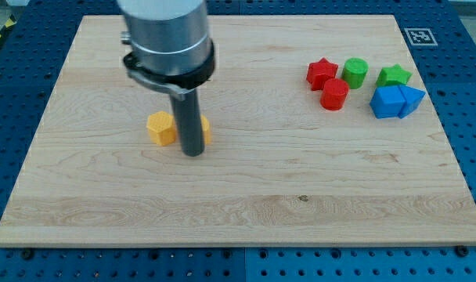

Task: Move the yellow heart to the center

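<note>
We work over a wooden bench (246,196) on a blue pegboard surround, and most of the bench is bare wood. Our arm's grey housing (167,35) hangs over the upper left, and from it the dark rod drops to my tip (192,153), which sits left of the bench's middle. We carry no hand, only this rod, so nothing opens, closes or grips. At the view's right, well apart from us, lies a cluster: a blue block (388,102) touching a blue triangular block (411,100), a red star (322,73), a red cylinder (334,94), a green cylinder (355,72) and a green star (394,76). Just left of the rod sits a yellow hexagonal block (160,128). The yellow heart (205,130) shows only as a sliver at the rod's right edge, mostly hidden behind it, apparently touching. We judge the task partly done: the heart lies left of centre and a push toward the view's right remains.
</note>
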Controlling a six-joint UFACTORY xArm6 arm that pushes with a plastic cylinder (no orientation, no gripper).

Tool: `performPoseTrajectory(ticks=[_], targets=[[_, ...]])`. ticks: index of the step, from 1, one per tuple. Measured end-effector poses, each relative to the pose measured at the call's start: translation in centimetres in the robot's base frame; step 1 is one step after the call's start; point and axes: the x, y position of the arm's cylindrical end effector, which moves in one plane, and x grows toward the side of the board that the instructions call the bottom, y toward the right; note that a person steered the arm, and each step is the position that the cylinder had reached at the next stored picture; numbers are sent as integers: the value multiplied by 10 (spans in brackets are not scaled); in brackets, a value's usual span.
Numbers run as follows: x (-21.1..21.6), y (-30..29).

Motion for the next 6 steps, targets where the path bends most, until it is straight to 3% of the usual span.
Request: performPoseTrajectory(ticks=[3, 6], targets=[[-13, -16], [-77, -16]])
